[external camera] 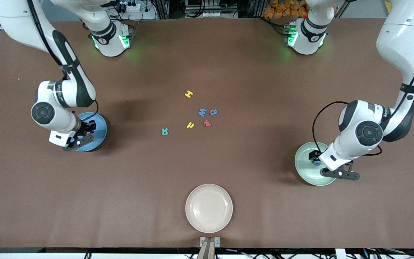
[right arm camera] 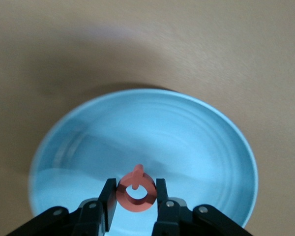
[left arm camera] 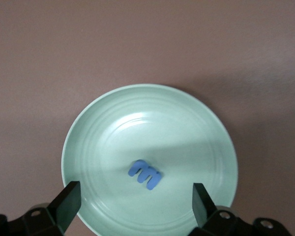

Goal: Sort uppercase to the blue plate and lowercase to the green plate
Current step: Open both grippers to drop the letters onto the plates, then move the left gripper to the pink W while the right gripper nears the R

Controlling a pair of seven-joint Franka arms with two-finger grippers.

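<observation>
1. Right gripper (right arm camera: 134, 199): you had its jaws pinched on the red Q (right arm camera: 135, 192), gripping the ring by its two outer edges and holding it flat over the blue plate (right arm camera: 196, 142) at the right arm's end of the table.
2. Left gripper (left arm camera: 135, 201): you had its fingers (left arm camera: 67, 200) spread wide and empty over the green plate (left arm camera: 103, 128) at the left arm's end of the table. A light-blue letter (left arm camera: 145, 174) lay flat in that plate's well, clear of both fingers.
3. Table centre: six letters lay loose and well apart from both plates. The yellow H (external camera: 189, 94) lay farthest from the front camera. The blue W (external camera: 202, 112) and the blue a (external camera: 213, 112) lay just beside each other. The red w (external camera: 207, 123) and the yellow r-like letter (external camera: 190, 125) lay nearer to the camera. The teal R (external camera: 165, 131) lay toward the right arm's end.
4. Unused item: the cream plate (external camera: 209, 208) sat nearest the front camera.
5. Handling, as a judgement: the letters looked thin, light and probably foam-like, so stiff enough to pinch yet easy to nudge aside. You would do best to close across a narrow stroke or two outer edges, coming straight down on a flat piece.
</observation>
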